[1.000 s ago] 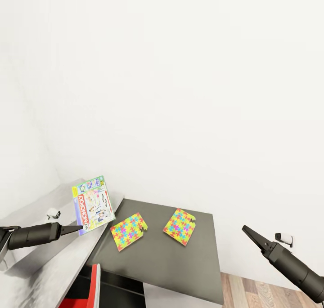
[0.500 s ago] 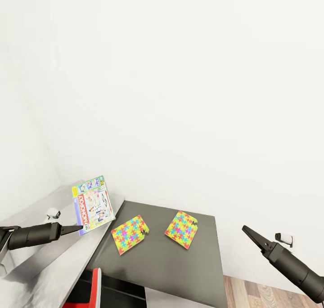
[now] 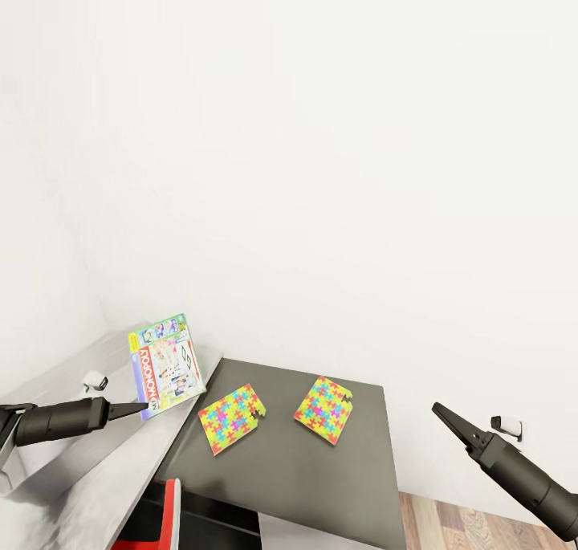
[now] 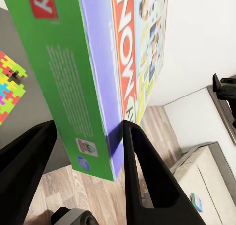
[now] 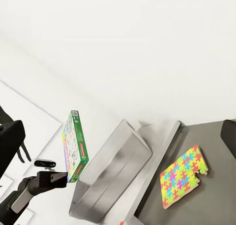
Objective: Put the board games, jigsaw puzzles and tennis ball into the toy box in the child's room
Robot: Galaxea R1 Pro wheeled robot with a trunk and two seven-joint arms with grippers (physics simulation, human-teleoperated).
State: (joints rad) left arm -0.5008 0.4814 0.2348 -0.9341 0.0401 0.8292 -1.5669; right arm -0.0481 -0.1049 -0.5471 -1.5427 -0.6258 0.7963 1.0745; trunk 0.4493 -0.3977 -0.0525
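Both arms end in matte, dark charcoal cylindrical forearms that narrow toward black, wedge-shaped fingers tapering to a point. In the head view the left gripper [image 3: 136,410] sits at 8 o'clock, its forearm smooth and rounded, with a small white block bearing a dark lens-like face mounted just above it. The right gripper [image 3: 446,420] sits at 4 o'clock, with a ribbed collar where the fingers meet the thicker forearm and a similar small white-and-black block beside it. The left wrist view shows 2 broad, flat-sided black fingers [image 4: 147,180] with a grey rounded fitting at their base.
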